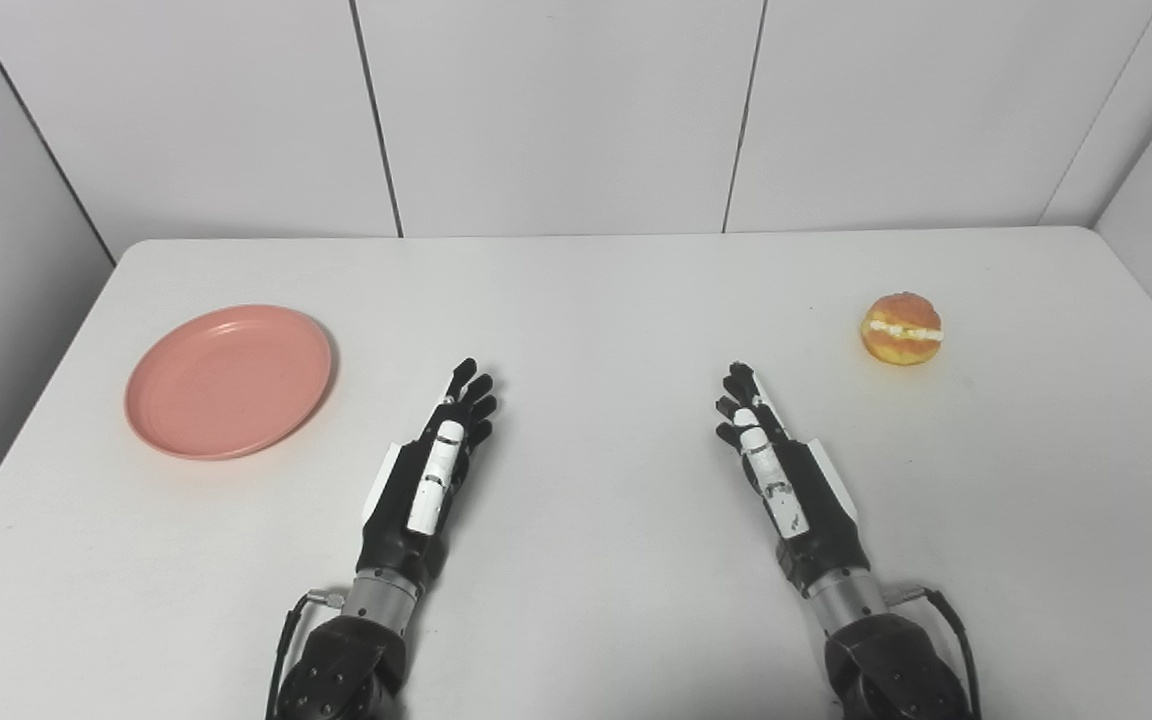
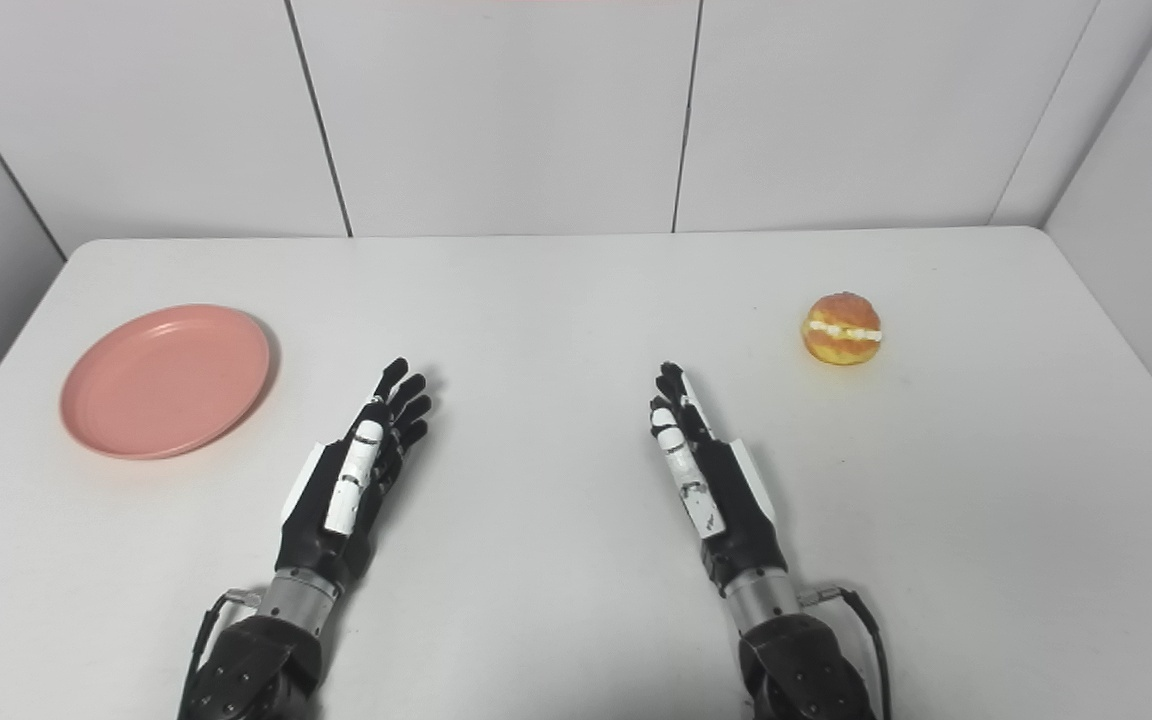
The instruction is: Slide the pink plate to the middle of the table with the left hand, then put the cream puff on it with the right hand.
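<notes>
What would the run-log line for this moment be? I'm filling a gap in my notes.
left hand open, idle | right hand open, idle | pink plate table-left, untouched | cream puff table-right, untouched | stage: not started

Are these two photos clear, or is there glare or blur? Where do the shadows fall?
Left eye view: soft, even light, no harsh glare on the table; the pink plate casts a thin shadow along its right rim, the cream puff looks slightly soft. Right eye view: same flat light; faint shadows lie beside the left hand and right hand; both sharp.
</notes>
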`<state>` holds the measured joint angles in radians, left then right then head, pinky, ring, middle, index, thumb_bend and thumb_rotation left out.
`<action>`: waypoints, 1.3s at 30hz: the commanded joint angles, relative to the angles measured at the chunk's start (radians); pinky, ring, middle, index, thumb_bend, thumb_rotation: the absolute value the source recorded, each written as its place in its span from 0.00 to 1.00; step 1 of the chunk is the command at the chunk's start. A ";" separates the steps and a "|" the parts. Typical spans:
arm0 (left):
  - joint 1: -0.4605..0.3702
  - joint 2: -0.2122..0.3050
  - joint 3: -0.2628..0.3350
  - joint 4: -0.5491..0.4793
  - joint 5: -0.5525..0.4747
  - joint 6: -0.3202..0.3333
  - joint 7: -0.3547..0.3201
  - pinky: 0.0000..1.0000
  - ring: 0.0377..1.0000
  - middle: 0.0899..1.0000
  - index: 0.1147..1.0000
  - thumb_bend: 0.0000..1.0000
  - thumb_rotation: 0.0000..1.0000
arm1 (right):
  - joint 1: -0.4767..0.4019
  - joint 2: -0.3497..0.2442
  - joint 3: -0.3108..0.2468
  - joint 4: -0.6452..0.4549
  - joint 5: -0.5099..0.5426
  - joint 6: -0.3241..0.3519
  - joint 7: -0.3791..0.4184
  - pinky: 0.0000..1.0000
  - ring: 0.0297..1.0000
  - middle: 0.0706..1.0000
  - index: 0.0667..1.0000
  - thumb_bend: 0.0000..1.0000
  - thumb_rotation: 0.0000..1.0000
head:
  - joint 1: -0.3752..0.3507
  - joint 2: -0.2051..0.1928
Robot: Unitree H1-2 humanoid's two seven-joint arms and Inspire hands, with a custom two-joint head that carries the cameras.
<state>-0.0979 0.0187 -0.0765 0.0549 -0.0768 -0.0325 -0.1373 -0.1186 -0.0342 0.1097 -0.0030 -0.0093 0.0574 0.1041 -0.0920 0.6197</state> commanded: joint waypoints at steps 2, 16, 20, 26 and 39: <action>0.033 0.008 0.001 0.049 0.008 0.012 0.000 0.97 0.96 0.97 0.97 0.43 1.00 | 0.000 0.003 0.006 0.009 -0.001 0.001 0.008 0.98 0.97 0.99 1.00 0.29 1.00 | 0.000 0.000; 0.033 0.007 0.000 0.042 0.014 0.022 0.004 0.96 0.96 0.96 0.96 0.43 1.00 | -0.002 0.002 0.005 0.004 -0.003 0.005 0.007 0.97 0.97 0.99 0.99 0.29 1.00 | 0.002 0.010; 0.031 0.008 0.000 0.043 0.016 0.022 0.004 0.96 0.95 0.96 0.96 0.43 1.00 | -0.003 0.000 0.005 0.004 0.000 0.007 0.009 0.98 0.97 1.00 1.00 0.29 1.00 | 0.004 0.013; 0.029 0.007 0.002 0.045 0.015 0.020 0.002 0.96 0.96 0.97 0.96 0.43 1.00 | -0.004 0.001 0.005 0.001 -0.004 0.011 0.006 0.97 0.97 0.99 1.00 0.29 1.00 | 0.004 0.013; 0.021 -0.029 -0.017 0.079 0.045 0.011 0.026 0.96 0.95 0.96 0.96 0.45 1.00 | 0.003 -0.028 -0.013 0.021 0.021 -0.018 0.028 0.99 0.97 1.00 1.00 0.29 1.00 | 0.148 -0.041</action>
<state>-0.1058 0.0041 -0.0847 0.0662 -0.0470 -0.0258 -0.1238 -0.1182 -0.0546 0.0967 0.0005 0.0124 0.0520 0.1212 0.0549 0.5785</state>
